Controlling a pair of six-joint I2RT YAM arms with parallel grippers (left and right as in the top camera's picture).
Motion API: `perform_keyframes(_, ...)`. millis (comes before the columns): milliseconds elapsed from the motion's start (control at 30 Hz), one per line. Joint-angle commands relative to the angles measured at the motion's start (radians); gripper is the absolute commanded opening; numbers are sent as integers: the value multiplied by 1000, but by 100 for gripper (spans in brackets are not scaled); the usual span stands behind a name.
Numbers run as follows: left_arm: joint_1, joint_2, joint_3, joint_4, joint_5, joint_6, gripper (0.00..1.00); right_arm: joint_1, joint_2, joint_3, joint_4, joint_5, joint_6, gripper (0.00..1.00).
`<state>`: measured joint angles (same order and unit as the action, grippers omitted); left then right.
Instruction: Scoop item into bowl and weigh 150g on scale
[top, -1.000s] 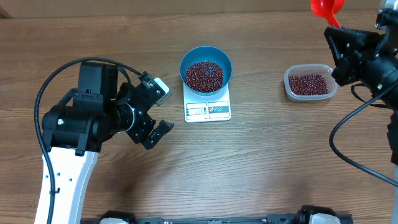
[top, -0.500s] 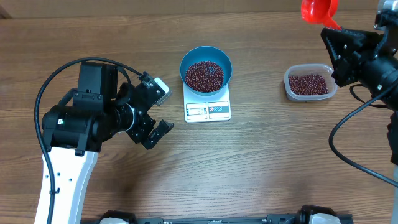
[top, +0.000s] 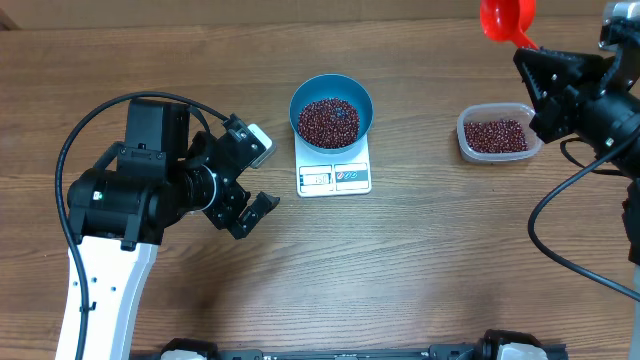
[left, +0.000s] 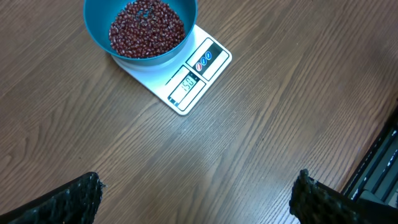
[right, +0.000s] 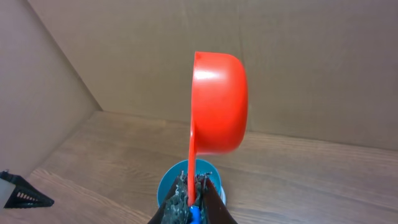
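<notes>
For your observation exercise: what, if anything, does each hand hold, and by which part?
Right hand: red scoop, by its handle end. Left hand: nothing.

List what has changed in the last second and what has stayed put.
The right end effector, shut on the handle of the red scoop, carried it slightly to the robot's left. Nothing was grasped or released. The left end effector stayed open and still; the blue bowl of beans, the scale and the clear tub did not move.

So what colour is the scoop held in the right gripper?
The scoop is bright red, shown best in the right wrist view.
</notes>
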<state>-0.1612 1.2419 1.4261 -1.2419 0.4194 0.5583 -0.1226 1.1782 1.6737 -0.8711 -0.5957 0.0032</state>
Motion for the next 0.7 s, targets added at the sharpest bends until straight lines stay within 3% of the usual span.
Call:
perform_keyframes(0,4,2,14,3,15,22,100,4,-2,23,-6,-12,0,4)
perform_keyframes(267,4,-64,14,77,97,49,100,4,-1,23,-6,-13,0,4)
perform_keyframes(667,4,-343,0,85,74,85,100,4,-2,23,-48,-13,0,4)
